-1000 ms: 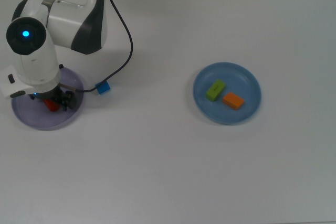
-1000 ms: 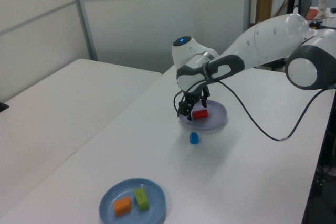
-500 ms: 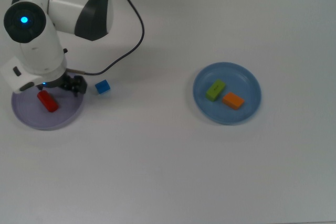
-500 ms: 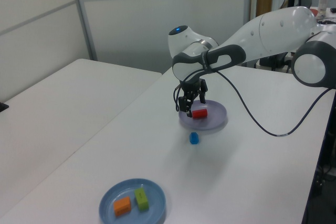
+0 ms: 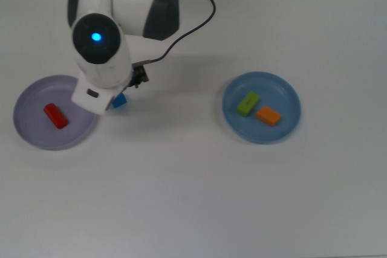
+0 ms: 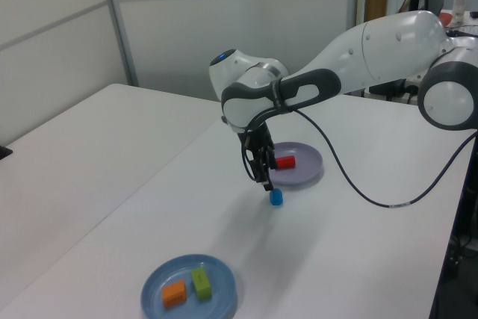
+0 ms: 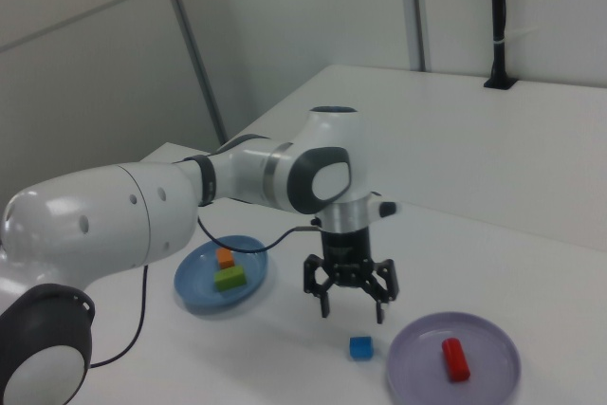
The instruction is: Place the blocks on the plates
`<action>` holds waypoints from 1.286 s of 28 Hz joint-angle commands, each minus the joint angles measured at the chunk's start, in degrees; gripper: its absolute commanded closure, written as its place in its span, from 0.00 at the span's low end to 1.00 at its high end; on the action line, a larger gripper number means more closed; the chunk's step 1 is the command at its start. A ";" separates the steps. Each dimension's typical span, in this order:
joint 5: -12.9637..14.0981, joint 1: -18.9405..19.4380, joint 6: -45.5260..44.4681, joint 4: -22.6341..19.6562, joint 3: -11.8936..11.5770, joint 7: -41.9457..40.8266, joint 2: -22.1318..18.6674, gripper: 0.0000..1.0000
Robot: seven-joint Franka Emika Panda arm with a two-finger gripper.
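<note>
Your blue cube (image 7: 359, 347) sits on the white table (image 7: 531, 272), just below the hand (image 7: 351, 307) and off either plate. The hand hangs over it with its two fingers spread wide, holding nothing and touching nothing. In the top view the arm's white body covers the hand and part of the cube (image 5: 120, 101).

Beside the hand, toward the right view's right, lies the lavender plate (image 7: 493, 386) with the red oblong block (image 7: 455, 359) resting inside it. In the left view this plate (image 6: 308, 168) shows just behind the hand (image 6: 266, 177).

Well apart from the hand, on the right view's left, is the blue plate (image 7: 194, 293), carrying the lime-green block (image 7: 229, 279) and the orange block (image 7: 226, 257) side by side. A black cable (image 5: 196, 19) trails from the arm across the table.
</note>
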 commanded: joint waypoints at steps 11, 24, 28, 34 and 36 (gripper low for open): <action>-4.01 2.81 -0.51 -1.11 -0.79 -1.82 1.78 0.02; -6.74 2.72 -0.24 -1.28 -1.23 0.11 3.98 0.03; -6.83 2.72 -0.24 -1.28 -1.23 0.11 4.77 0.08; -6.74 2.64 -0.16 -1.20 -1.23 0.20 4.77 0.82; -6.39 2.64 -0.24 -1.20 -1.23 0.20 4.68 0.98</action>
